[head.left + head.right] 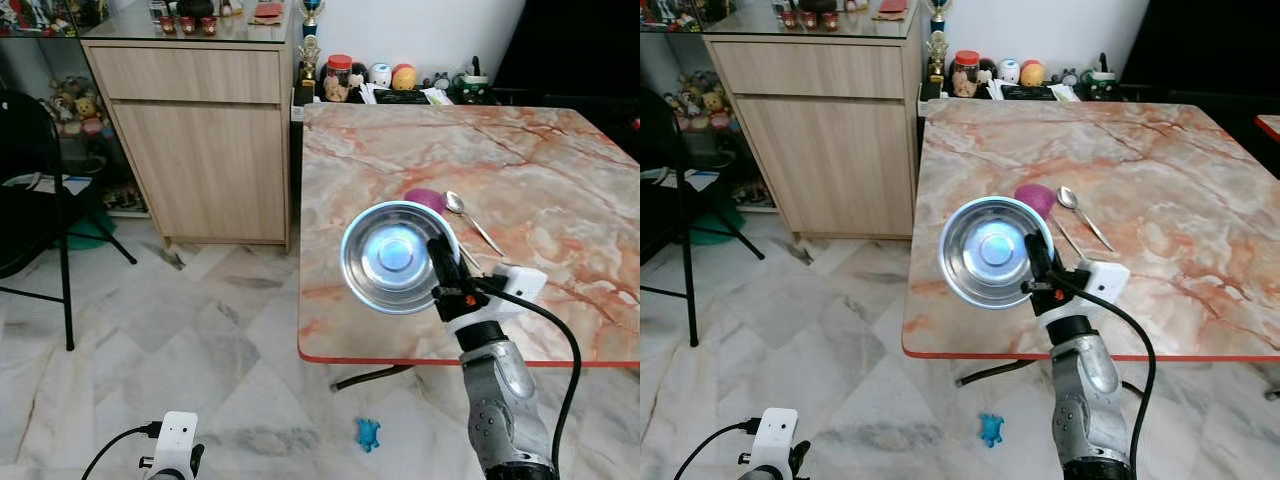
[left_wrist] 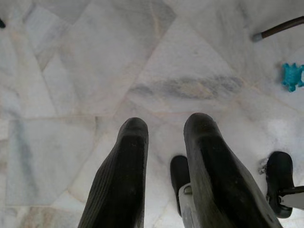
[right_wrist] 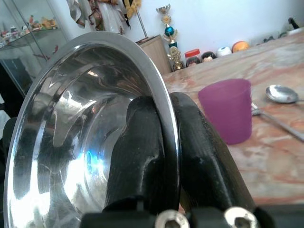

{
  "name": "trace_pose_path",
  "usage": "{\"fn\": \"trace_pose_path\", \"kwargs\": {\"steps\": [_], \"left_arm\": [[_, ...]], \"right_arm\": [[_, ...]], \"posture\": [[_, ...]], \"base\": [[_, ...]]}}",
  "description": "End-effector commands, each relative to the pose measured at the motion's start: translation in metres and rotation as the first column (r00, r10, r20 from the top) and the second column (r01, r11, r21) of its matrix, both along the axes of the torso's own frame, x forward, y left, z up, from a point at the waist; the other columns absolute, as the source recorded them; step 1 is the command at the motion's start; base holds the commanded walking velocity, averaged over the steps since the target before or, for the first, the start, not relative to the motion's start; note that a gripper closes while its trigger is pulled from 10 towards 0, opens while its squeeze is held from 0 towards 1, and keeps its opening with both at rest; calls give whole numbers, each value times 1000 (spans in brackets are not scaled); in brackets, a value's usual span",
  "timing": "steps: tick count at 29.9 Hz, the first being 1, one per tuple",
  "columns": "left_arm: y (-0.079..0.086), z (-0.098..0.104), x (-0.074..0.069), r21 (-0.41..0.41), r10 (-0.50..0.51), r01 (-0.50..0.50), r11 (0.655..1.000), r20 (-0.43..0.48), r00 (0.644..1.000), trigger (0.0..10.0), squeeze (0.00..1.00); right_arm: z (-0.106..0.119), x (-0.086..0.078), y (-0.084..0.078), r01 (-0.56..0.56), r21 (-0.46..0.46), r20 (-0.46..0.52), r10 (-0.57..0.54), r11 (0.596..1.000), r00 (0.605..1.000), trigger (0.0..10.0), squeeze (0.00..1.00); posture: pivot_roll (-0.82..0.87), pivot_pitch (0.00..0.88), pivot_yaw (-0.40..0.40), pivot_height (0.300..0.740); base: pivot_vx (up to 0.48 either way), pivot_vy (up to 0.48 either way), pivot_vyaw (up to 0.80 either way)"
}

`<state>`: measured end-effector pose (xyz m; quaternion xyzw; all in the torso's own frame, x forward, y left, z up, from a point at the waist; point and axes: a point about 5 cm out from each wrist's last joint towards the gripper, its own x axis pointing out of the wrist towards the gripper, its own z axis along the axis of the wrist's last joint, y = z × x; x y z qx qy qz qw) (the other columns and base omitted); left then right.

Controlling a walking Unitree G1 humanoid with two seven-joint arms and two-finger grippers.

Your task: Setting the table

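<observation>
My right gripper (image 1: 440,262) is shut on the rim of a shiny steel bowl (image 1: 395,258), holding it tilted above the near left part of the marble table (image 1: 560,170). In the right wrist view the two black fingers (image 3: 142,156) pinch the steel bowl (image 3: 71,137) rim between them. Just behind the bowl stands a purple cup (image 1: 428,200), also the purple cup (image 3: 228,111), and a metal spoon (image 1: 470,218) lies on the table to its right. My left gripper (image 2: 164,156) hangs high over the floor, its fingers slightly apart with nothing between them.
A wooden cabinet (image 1: 200,130) stands left of the table. A black chair (image 1: 40,200) is at the far left. Jars and small figures (image 1: 385,80) line the table's far edge. A small blue toy (image 1: 368,434) lies on the marble floor under the near edge.
</observation>
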<state>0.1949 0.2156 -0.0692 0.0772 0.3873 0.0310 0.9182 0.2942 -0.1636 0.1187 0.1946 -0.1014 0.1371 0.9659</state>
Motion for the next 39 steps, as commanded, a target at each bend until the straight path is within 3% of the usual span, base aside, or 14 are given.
{"fn": "trace_pose_path", "kwargs": {"steps": [1,10,39], "left_arm": [[-1,-2,-2,7,-2,2,1000,-20,1000,10000,0],[-1,-2,-3,10,3,-3,1000,-18,1000,10000,0],[-4,-2,-2,1,5,-5,1000,-13,1000,10000,0]], "right_arm": [[12,0,-2,-5,-46,63,8,999,998,10000,0],[15,-1,-8,19,-8,75,-19,1000,997,10000,0],[11,-1,-15,65,-12,45,-64,998,997,10000,0]], "posture": [[85,0,-45,740],[79,0,-46,740],[70,0,-45,740]], "base": [[0,-371,0],[0,-372,0],[0,-370,0]]}}
